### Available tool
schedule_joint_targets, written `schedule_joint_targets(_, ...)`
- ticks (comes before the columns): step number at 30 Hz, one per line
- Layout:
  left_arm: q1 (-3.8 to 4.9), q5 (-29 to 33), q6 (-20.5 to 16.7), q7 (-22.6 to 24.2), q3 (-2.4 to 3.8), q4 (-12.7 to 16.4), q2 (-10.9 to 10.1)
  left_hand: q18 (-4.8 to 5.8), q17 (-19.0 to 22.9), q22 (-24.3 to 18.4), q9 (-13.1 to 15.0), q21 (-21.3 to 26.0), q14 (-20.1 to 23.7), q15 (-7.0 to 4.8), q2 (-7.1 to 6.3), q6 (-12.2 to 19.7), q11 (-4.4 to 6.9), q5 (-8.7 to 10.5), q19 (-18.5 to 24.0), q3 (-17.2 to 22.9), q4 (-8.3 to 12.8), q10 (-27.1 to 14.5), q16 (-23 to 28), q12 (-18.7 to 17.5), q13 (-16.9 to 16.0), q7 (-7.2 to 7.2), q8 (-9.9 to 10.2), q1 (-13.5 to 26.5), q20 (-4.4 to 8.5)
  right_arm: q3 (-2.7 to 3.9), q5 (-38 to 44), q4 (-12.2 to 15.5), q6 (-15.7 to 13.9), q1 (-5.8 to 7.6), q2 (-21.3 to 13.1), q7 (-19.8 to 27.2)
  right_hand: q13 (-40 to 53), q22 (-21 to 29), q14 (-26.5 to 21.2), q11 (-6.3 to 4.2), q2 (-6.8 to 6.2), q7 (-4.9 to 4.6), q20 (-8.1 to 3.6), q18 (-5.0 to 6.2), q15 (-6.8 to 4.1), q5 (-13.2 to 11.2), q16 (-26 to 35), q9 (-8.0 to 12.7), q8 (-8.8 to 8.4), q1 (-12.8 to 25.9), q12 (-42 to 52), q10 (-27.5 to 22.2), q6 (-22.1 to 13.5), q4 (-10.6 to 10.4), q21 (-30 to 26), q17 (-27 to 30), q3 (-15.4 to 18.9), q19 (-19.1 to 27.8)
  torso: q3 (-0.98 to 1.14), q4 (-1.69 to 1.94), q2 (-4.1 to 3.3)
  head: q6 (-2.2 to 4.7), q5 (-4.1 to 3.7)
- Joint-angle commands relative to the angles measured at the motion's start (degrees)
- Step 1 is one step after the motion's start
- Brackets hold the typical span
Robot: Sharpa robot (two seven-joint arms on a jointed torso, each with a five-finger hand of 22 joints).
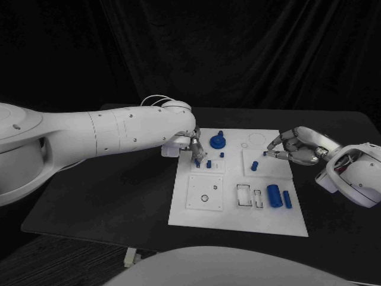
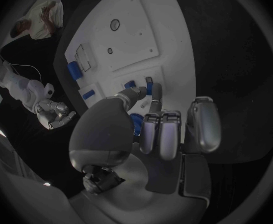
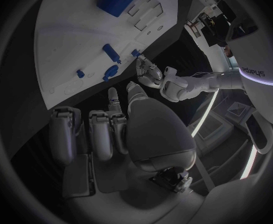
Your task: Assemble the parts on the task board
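The white task board [image 1: 239, 210] lies in the middle of the black table. My left hand [image 1: 187, 145] hovers over its upper left area and pinches a small blue peg [image 1: 198, 160] between thumb and a finger; the left wrist view shows that peg [image 2: 150, 88] at the fingertips, just above the board [image 2: 133, 45]. A round blue knob part [image 1: 218, 142] and two short blue pegs [image 1: 209, 164] stand close by. My right hand [image 1: 297, 147] hangs at the board's right edge, fingers curled in, with nothing plainly in them. A blue peg [image 1: 254, 166] stands below its fingertips.
Two blue cylinders [image 1: 275, 196] lie at the board's lower right beside rectangular slots [image 1: 244, 194]. A square plate with a round hole [image 1: 205, 192] sits at the lower left. Black table [image 1: 105, 196] surrounds the board, with a dark curtain behind.
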State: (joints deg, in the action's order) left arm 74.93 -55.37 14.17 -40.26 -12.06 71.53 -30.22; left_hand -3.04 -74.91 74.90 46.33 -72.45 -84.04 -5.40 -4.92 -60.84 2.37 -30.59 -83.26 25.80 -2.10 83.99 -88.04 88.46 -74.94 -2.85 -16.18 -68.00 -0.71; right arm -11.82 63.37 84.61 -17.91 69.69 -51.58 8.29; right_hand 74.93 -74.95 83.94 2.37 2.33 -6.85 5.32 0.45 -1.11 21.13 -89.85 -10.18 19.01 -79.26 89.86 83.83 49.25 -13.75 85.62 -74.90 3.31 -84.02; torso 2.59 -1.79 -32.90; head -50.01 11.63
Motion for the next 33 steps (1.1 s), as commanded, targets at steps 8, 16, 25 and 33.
schedule_joint_targets(8, -0.11, 0.3, -0.4, -1.9, -0.10, 0.1, 0.2, -0.71, -13.7, 5.4, 0.1, -0.4, -5.5, -0.53, -0.25, -0.5, 0.49, -1.36, -0.5, 5.3, 5.8, 5.3, 0.1, -0.1, -13.8, 0.94, -0.6, 0.0, 0.22, 0.03, 0.0, 0.2, 0.4, -0.14, 0.0, -1.1, 15.1, -13.2, 6.1, 0.39, 0.01, -0.21, 0.23, 0.94, 0.34, 0.6, -0.1, 0.1, -0.33, -0.8, 0.1, 6.2, 0.2, 0.4, -0.3, -15.1, 0.0, -2.7, 0.01, -0.02, 0.00, 0.01, 0.04)
schedule_joint_targets(16, -0.11, 0.6, -0.1, -1.8, -0.10, -0.1, 0.5, -0.70, -13.7, 5.4, 0.2, -0.4, -5.5, -0.55, -0.30, -0.5, 0.50, -1.53, -0.5, 5.3, 5.9, 5.3, 0.1, -0.1, -13.8, 0.95, -0.6, 0.1, 0.23, 0.03, 0.0, 0.2, 0.4, -0.14, -0.1, -1.1, 15.1, -13.2, 6.1, 0.39, 0.00, -0.21, 0.24, 0.95, 0.34, 0.8, -0.1, 0.1, -0.34, -0.9, 0.1, 6.2, 0.3, 0.5, -0.3, -15.1, 0.0, -2.6, 0.00, 0.04, -0.02, 0.01, -0.11)
schedule_joint_targets(25, -0.12, 0.7, 0.3, -1.8, -0.10, 0.0, 0.5, -0.71, -13.7, 5.5, 0.4, -0.4, -5.5, -0.61, -0.53, -0.7, 0.54, -3.20, -0.5, 5.5, 6.3, 5.3, 0.2, -0.1, -13.8, 1.09, -0.9, 0.4, 0.31, 0.03, 0.0, 0.3, 0.4, -0.14, -0.2, -1.2, 15.1, -13.2, 6.1, 0.40, -0.01, -0.21, 0.24, 0.95, 0.35, 1.2, -0.1, 0.1, -0.37, -1.1, 0.1, 6.2, 0.3, 0.7, -0.3, -15.1, -0.1, -2.6, -0.03, -0.01, 0.00, 0.01, -0.12)
schedule_joint_targets(33, -0.12, 0.7, -0.2, -1.8, -0.10, 0.2, 0.3, -0.68, -13.7, 5.7, 0.8, -0.4, -5.5, -0.61, -0.75, -0.8, 0.53, -4.86, -0.5, 5.6, 6.6, 5.3, 0.1, -0.1, -13.8, 1.18, -1.2, 0.9, 0.33, 0.03, 0.0, 0.3, 0.4, -0.14, -0.3, -1.4, 15.1, -13.2, 6.1, 0.40, -0.02, -0.22, 0.24, 0.99, 0.35, 1.4, -0.1, 0.1, -0.40, -1.2, 0.1, 6.2, 0.3, 0.8, -0.4, -15.1, -0.2, -2.5, 0.01, 0.02, 0.00, 0.01, -0.15)
